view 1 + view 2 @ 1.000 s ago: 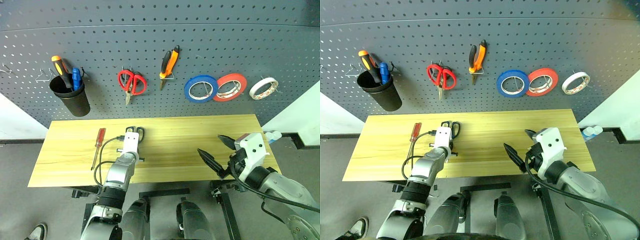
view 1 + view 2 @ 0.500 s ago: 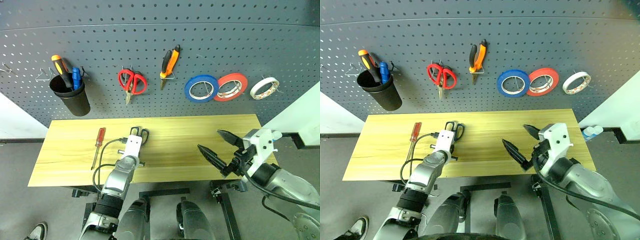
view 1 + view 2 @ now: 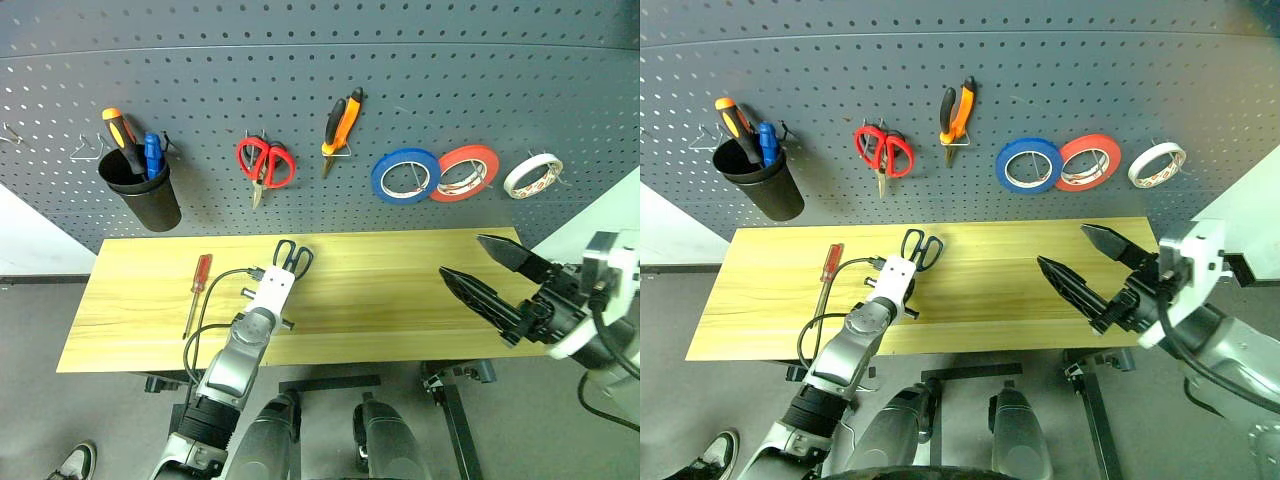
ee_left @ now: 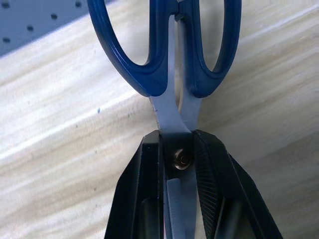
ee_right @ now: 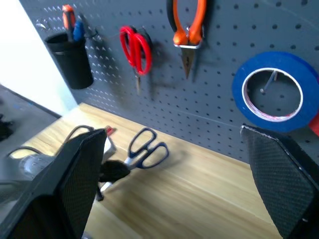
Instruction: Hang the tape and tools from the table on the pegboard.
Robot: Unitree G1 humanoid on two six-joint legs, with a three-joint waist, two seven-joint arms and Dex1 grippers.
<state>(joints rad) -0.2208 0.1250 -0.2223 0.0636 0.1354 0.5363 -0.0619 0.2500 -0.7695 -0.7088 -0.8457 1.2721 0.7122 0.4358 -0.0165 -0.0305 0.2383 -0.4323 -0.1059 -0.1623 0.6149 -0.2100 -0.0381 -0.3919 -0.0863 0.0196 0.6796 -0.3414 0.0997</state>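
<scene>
On the far left of the pegboard [image 3: 420, 100] a black cup [image 3: 140, 195] holds the orange and blue screwdrivers, and below it the red-handled screwdriver [image 3: 197, 290] lies on the bench [image 3: 380, 290], untouched. Next along, my left tool [image 3: 279, 290] is clamped tight on the steel scissors [image 3: 292, 258] at the pivot, blue handles pointing toward the board; a second ago they lay lower on the wood, and now they look lifted clear, though from above I can't be sure the blades are off the surface. That means the pick is done and the carry to a free hook comes next. Above hang the red scissors [image 3: 264, 163] and the pliers [image 3: 340, 122], then the blue, red and whitish tape [image 3: 531, 175]. My right tool [image 3: 496, 275] has risen and swung outward, spread wide and empty.
</scene>
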